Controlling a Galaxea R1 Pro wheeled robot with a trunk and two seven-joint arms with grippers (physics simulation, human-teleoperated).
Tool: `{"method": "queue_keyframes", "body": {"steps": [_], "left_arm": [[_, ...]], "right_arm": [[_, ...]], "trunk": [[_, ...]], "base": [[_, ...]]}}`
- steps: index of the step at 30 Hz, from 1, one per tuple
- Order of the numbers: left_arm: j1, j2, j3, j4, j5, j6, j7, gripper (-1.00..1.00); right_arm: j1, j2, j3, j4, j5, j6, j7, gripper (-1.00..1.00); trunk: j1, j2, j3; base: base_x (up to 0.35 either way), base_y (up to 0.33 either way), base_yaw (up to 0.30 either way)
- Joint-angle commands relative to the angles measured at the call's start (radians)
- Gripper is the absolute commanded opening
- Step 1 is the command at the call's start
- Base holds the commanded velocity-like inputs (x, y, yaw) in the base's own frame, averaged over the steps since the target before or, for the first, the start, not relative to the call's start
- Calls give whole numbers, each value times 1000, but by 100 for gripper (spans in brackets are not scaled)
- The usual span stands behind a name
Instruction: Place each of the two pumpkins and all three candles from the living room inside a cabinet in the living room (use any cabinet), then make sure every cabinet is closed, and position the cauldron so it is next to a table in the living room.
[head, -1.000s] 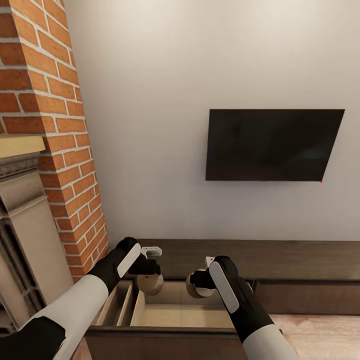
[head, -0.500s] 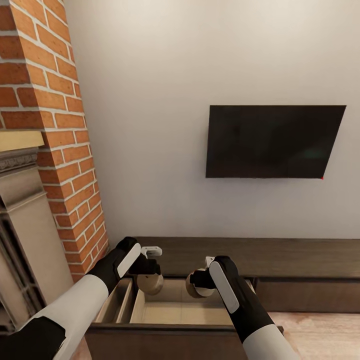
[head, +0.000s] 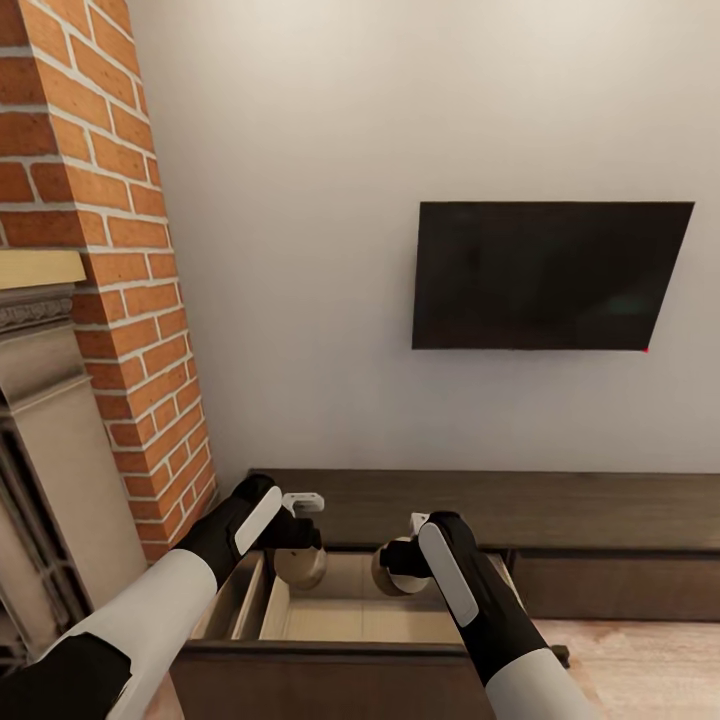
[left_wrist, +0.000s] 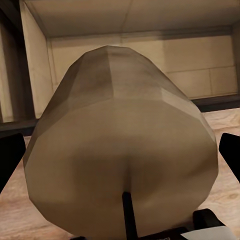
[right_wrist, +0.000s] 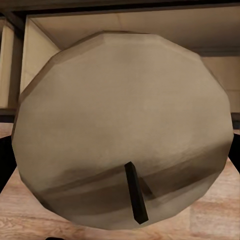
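Our two arms share one scheme: glossy white shells on the lower segments, giving way to matte black sleeves toward the wrists. Along each black forearm runs a slim white inlay strip (rounded at both ends). The left gripper (head: 297, 527) carries a small white block with dark dots on it; the right gripper (head: 400, 558) has a similar white piece. Our gripper fingers (left_wrist: 10, 160) are plain black.
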Motion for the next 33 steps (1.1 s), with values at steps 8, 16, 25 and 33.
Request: {"method": "queue_keyframes", "body": {"steps": [8,16,25,33], "left_arm": [[-1,0,-4,-2,10,2,12,-100],[-1,0,-4,-2,10,2,10,-100],[-1,-1,-4,-2,10,1,10,-100],[-1,0,-4,-2,10,1,10,-100]], "right_arm": [[-1,0,1,-1,-11,2,-9,-100],[-1,0,1,-1,-11,1,-9,-100],[-1,0,1,-1,-11,1,-8,-100],[-1,1,1,-1,-12,1,-7,-100]], "trunk": [[31,-57,-26],[61,-113,-51],[96,-176,-80],[127,-232,-105]], "base": [[0,0,0],[0,0,0],[0,0,0],[0,0,0]]}}
